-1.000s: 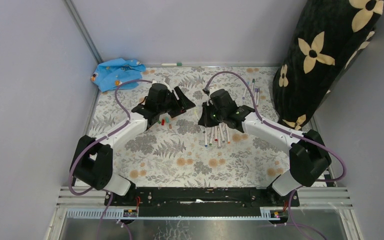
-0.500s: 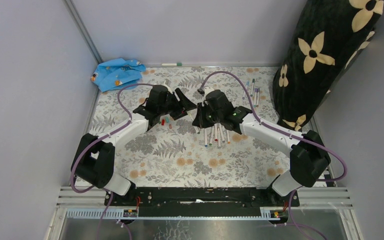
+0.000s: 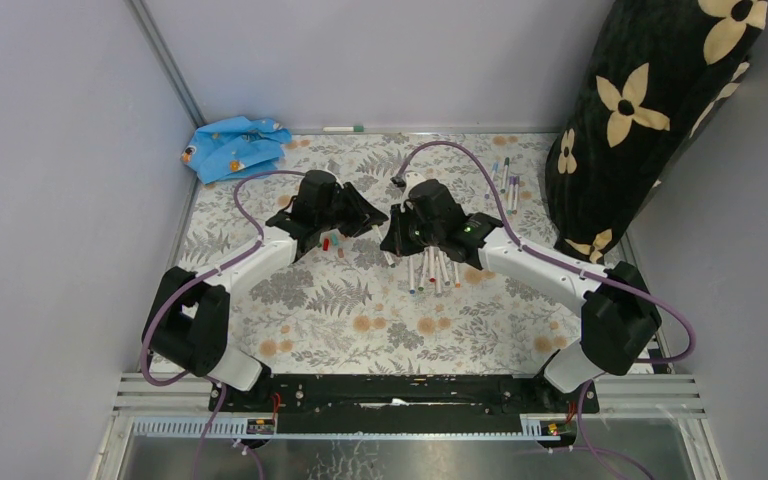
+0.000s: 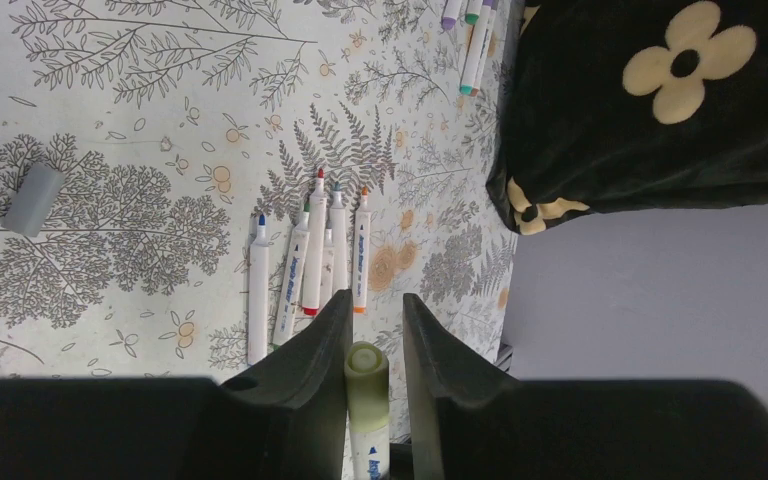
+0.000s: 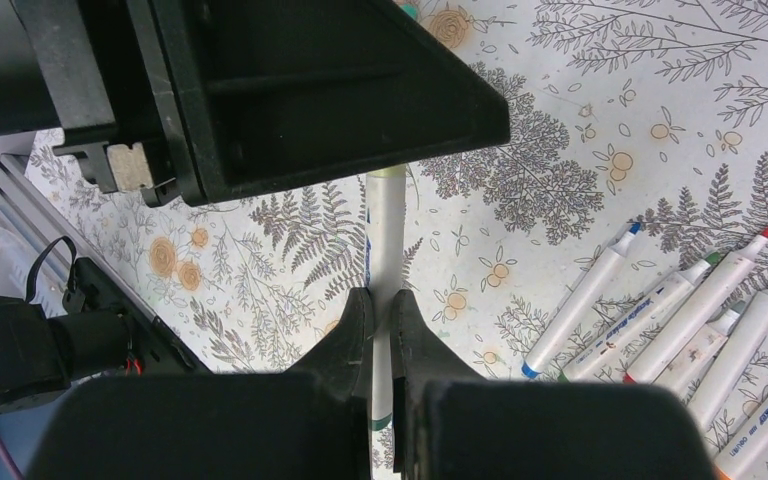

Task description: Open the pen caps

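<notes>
A row of uncapped pens (image 3: 432, 268) lay nearest the arm bases on the floral-printed surface (image 3: 360, 335). They lay side by side and close together, with blue, green, red and orange tips showing. The row sat partly under the right wrist.

Just past it the two arms met at the middle of the surface. The right end effector (image 5: 380, 294) was clamped on the white barrel of a pen (image 5: 385, 230), with a finger pressed to each side. The pen ran on from those fingers to the underside of the left arm's fingers.

The left end effector (image 4: 376, 298) had its fingers drawn close together, with the pen's green cap (image 4: 366, 368) between them. A thin sliver of gap showed beside the cap, so I cannot tell whether they pinched it.

A few loose caps (image 3: 326, 243), one of them red, lay beside the left arm on the surface. A grey cap (image 4: 34, 198) lay on its side, well apart from the row.

Farther back on the right, a second cluster of pens (image 3: 505, 178) lay near a black cushion (image 3: 650, 110) printed with cream flowers. The cushion stood in the far right corner. A crumpled blue cloth (image 3: 232, 145) sat in the far left corner. One white marker (image 3: 343, 128) with a green end lay along the far edge by the wall.
</notes>
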`<state>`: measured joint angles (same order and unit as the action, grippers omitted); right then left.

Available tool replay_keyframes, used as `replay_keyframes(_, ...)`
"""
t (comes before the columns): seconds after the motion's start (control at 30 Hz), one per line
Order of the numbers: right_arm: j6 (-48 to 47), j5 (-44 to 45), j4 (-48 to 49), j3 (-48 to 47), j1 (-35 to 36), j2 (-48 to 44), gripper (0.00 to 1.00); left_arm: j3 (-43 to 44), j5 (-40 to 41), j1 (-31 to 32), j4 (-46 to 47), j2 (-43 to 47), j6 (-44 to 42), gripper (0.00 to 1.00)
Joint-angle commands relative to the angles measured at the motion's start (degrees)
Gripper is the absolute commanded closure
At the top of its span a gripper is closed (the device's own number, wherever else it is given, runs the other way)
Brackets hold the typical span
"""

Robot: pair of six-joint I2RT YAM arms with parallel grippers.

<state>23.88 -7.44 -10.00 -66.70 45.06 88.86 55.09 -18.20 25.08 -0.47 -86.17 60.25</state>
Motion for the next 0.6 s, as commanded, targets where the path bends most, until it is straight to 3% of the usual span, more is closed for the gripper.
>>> replay_keyframes(0.0, 0.5, 0.3, 1.7, -1.9, 0.6, -2.9, 1.00, 0.2, 0.5, 0.1, 0.6, 1.6, 0.5, 0.72)
replay_keyframes(0.13, 0.5, 0.8, 1.8, -1.9, 0.7, -3.1, 1.00, 0.1, -0.2, 0.1, 0.6, 1.7, 0.7, 0.72)
replay_keyframes(0.27, 0.5, 0.8, 1.8, -2.2, 0.6, -3.1, 1.00, -0.5, 0.3, 0.0, 0.6, 2.3, 0.5, 0.98)
replay_keyframes(0.3, 0.5, 0.8, 1.8, -2.1, 0.6, -3.1, 1.00, -0.5, 0.3, 0.1, 0.6, 2.4, 0.4, 1.00)
replay_keyframes(0.43, 0.4, 0.4, 2.7, -1.9, 0.7, -3.1, 1.00, -1.1, -0.5, 0.1, 2.1, 2.7, 0.7, 1.00)
replay_keyframes(0.57, 0.2, 0.2, 3.3, -2.8, 0.9, -2.2, 0.79, -1.7, -2.3, 0.1, 4.0, 2.3, 1.9, 1.00)
